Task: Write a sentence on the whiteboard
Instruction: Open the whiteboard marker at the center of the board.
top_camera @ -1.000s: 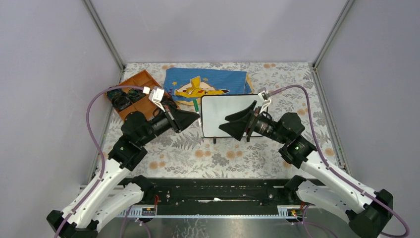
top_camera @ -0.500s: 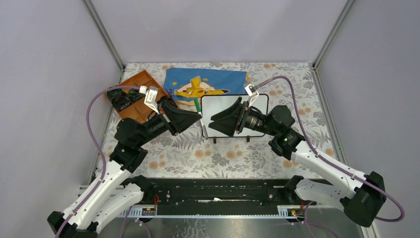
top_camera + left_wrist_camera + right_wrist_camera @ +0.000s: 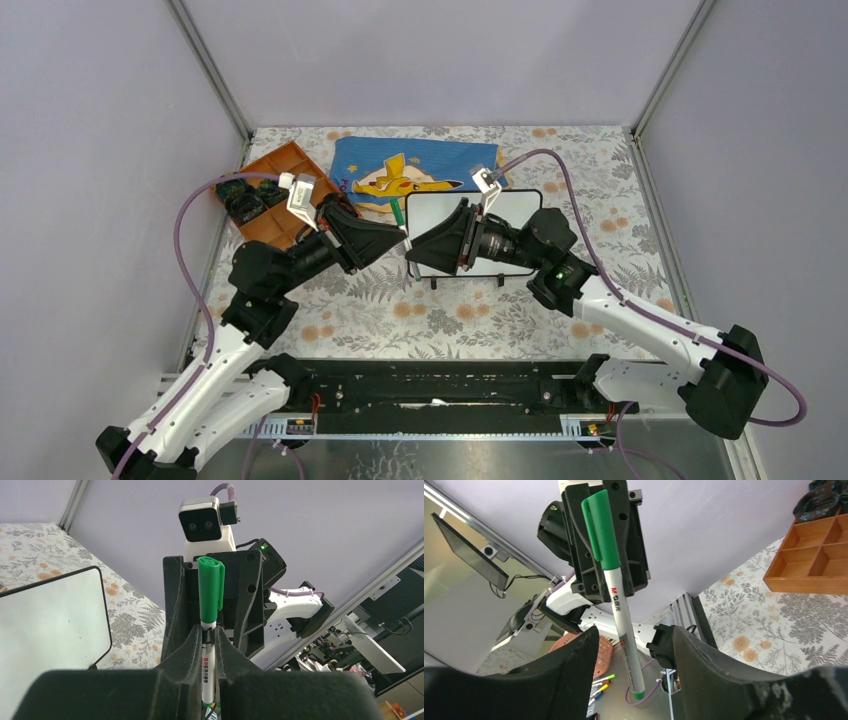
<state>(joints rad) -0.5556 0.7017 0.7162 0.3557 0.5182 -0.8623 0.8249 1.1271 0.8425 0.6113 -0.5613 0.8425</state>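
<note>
My left gripper (image 3: 403,236) is shut on the white barrel of a green-capped marker (image 3: 210,587), cap end clear of the jaws. My right gripper (image 3: 410,251) faces it tip to tip, over the left end of the whiteboard (image 3: 515,212). In the right wrist view the marker (image 3: 611,565) runs down between my right gripper's (image 3: 629,632) fingers, which stand open with a gap on each side. The left gripper (image 3: 210,632) pinches the barrel just below the cap. The whiteboard (image 3: 50,625) stands on its feet, and its visible surface is plain white with no sentence in view.
A blue Pikachu cloth (image 3: 420,165) lies behind the board. A brown wooden tray (image 3: 285,170) with dark items sits at the back left, also seen as the tray (image 3: 809,570) in the right wrist view. A floral cloth (image 3: 400,310) covers the table; grey walls enclose it.
My right gripper has moved left across the board up to the marker, and its jaws have narrowed around it. The left gripper has lifted slightly with the marker still in it.
</note>
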